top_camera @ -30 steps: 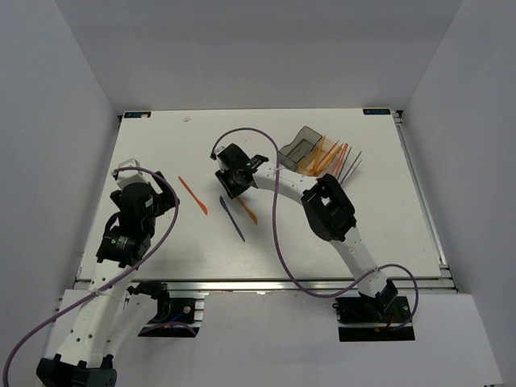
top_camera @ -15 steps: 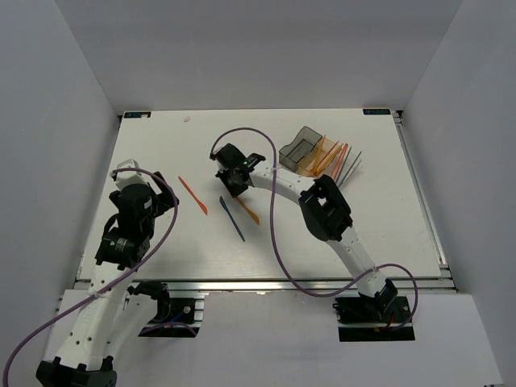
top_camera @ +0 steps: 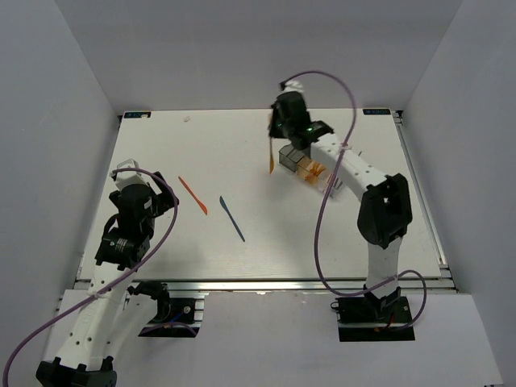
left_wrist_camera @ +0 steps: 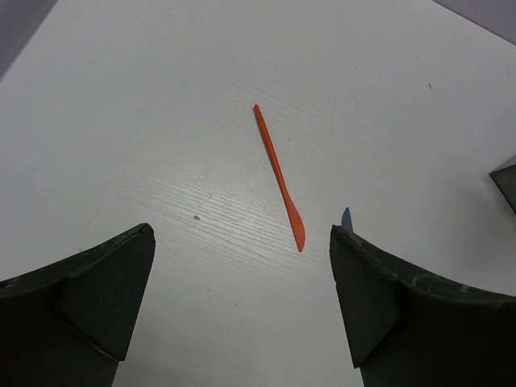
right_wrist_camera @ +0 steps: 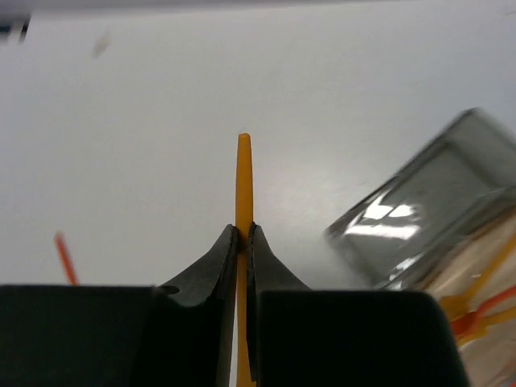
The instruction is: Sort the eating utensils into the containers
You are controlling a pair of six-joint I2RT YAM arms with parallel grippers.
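Note:
My right gripper [top_camera: 282, 133] is shut on an orange utensil [top_camera: 272, 158] that hangs down from it above the table, just left of the containers [top_camera: 290, 158]. In the right wrist view the jaws [right_wrist_camera: 243, 230] pinch the orange stick [right_wrist_camera: 243, 173], and the smoky grey bin [right_wrist_camera: 435, 189] lies to the right with orange utensils beside it. An orange knife [top_camera: 193, 195] and a dark blue utensil [top_camera: 232, 218] lie on the table. My left gripper [left_wrist_camera: 242, 234] is open and empty, short of the orange knife [left_wrist_camera: 279, 176]; the blue tip [left_wrist_camera: 347, 218] shows by its right finger.
The right arm [top_camera: 355, 165] crosses over the orange and clear bins and hides much of them. Grey walls enclose the white table [top_camera: 161, 145] on three sides. A purple cable [top_camera: 322, 242] loops over the table's right half.
My right gripper has lifted the orange utensil from beside the blue one and swung back and right to the bins. The left arm has not moved.

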